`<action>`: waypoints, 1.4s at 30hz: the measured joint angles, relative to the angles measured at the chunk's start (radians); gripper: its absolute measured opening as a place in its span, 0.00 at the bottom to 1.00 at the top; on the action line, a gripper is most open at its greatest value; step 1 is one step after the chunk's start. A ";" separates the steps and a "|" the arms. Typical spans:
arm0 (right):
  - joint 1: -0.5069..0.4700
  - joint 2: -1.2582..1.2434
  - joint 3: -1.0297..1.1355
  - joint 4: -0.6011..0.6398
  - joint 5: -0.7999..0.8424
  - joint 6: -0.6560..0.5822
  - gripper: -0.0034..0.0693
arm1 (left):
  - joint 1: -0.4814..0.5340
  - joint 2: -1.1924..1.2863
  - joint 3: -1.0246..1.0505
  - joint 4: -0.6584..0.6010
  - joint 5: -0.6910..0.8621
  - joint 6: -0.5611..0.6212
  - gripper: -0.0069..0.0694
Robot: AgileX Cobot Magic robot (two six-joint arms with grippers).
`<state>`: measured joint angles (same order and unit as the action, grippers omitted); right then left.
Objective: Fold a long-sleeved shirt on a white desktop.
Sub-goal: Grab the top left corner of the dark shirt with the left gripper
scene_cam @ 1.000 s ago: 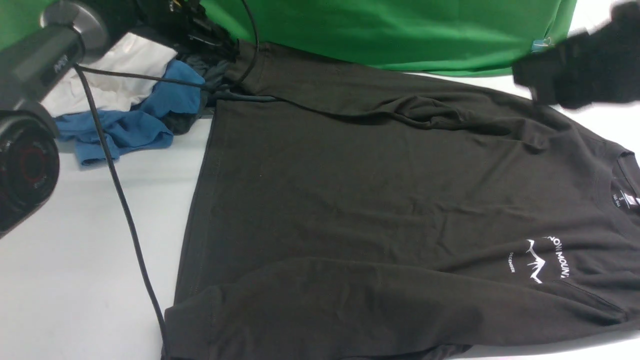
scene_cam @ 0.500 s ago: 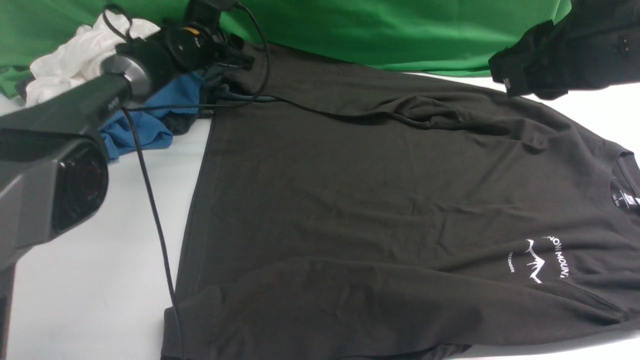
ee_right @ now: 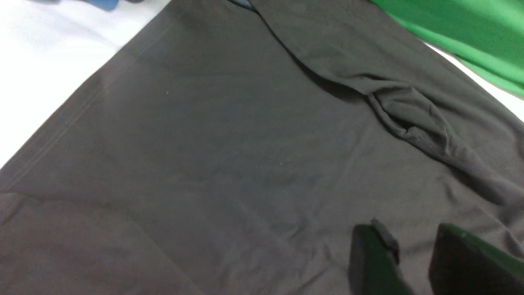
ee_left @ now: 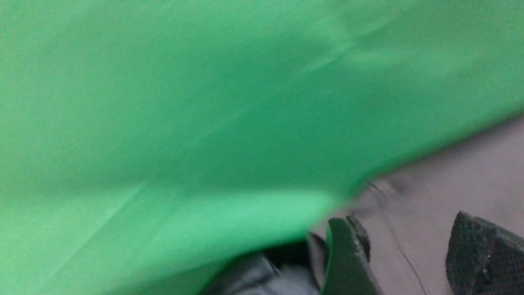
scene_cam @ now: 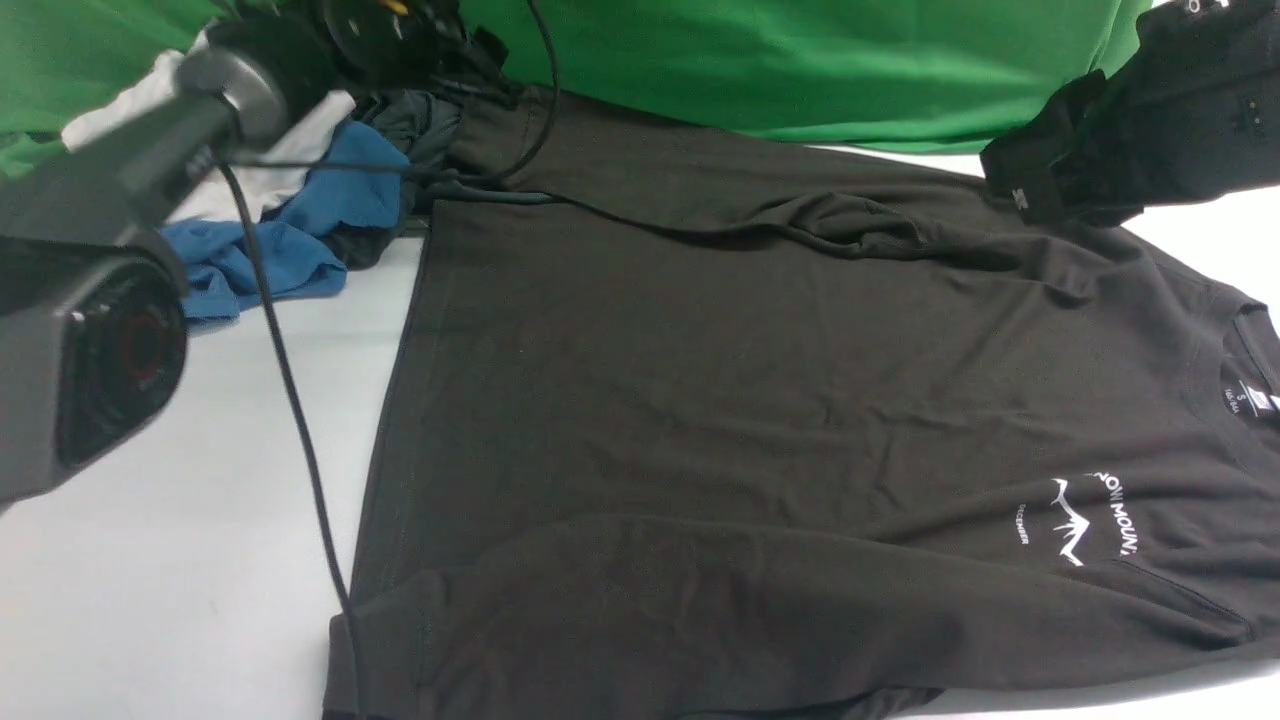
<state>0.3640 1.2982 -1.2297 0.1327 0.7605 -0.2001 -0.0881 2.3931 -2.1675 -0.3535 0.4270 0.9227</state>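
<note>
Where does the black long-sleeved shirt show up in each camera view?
Front view: long-sleeved shirt fills the centre and right, spread on the white desktop.
Left wrist view: too blurred to tell; greyish cloth at the lower right may be it.
Right wrist view: the shirt covers most of the picture.
Shared landmark: the green cloth, in all three.

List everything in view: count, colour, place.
shirt: one, black with a white chest logo, spread across the desktop, collar to the right.
desktop: one, white, under everything.
green cloth: one, along the far edge.
blue garment: one, crumpled, far left beside the shirt.
white garment: one, behind the blue garment.
cable: one, black, trailing from the left arm over the desktop.
left arm: grey-black, left side; left gripper open by the green cloth.
right arm: black, far right; right gripper open above the shirt.
</note>
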 joint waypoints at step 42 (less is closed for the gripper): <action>0.000 0.000 0.000 0.005 0.068 -0.044 0.37 | -0.010 0.119 0.000 0.197 -0.027 0.651 0.54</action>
<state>0.3640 1.2982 -1.2297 0.1377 0.8287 -0.2444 -0.0980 2.5123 -2.1674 -0.1565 0.4002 1.5733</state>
